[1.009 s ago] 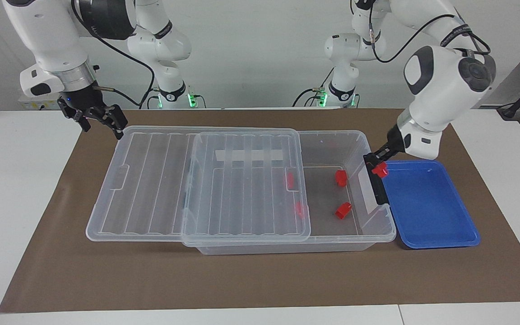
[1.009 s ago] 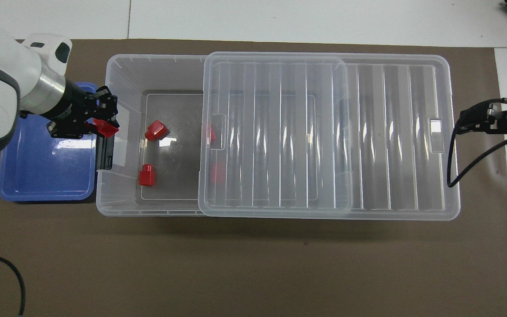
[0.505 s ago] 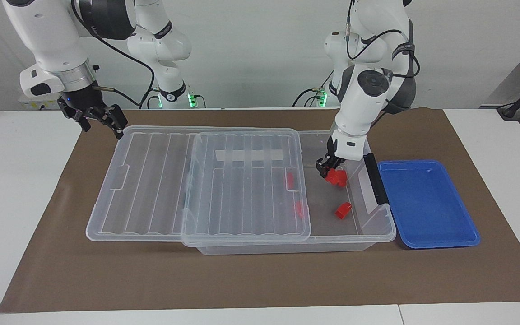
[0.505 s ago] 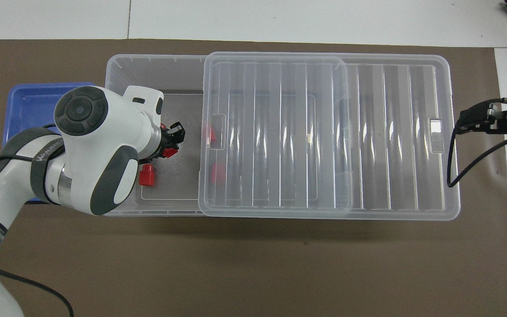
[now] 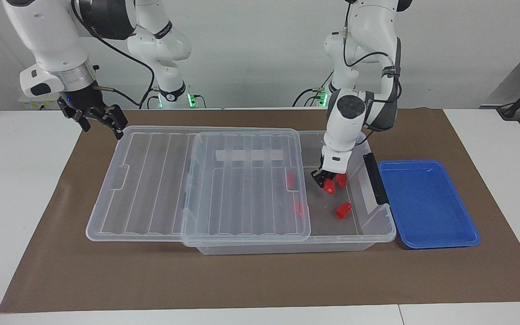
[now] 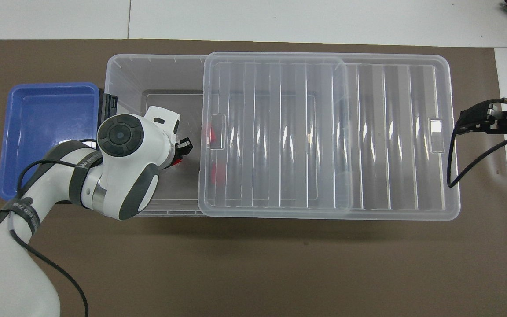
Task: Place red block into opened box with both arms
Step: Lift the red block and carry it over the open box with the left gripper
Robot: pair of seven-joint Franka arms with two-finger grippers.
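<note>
Facing view: the red block (image 5: 329, 187) sits pinched in the left gripper (image 5: 324, 181), low inside the uncovered end of the box (image 5: 379, 228), toward the left arm's end of the table. The gripper is clenched on the block and tilts steeply downward, presumably so the block can be let go close to the floor instead of dropped from height. A second red block (image 5: 341, 179) lies touching or just beside the held one at about 1 o'clock from it; a third (image 5: 343, 210) rests on the box floor at about 5 o'clock. Two more (image 5: 290, 180) show dimly through the clear lid (image 5: 197, 189), which is slid toward the right arm's end, leaving only this end open for loading. The black latch (image 5: 374, 178) hangs at 3 o'clock of the gripper, and the blue tray (image 5: 427, 203), holding no blocks, lies just beside the box there. The right gripper (image 5: 99, 119) waits released over the lid's corner at about 10 o'clock of the box, likely placed to draw the lid shut once loading ends
</note>
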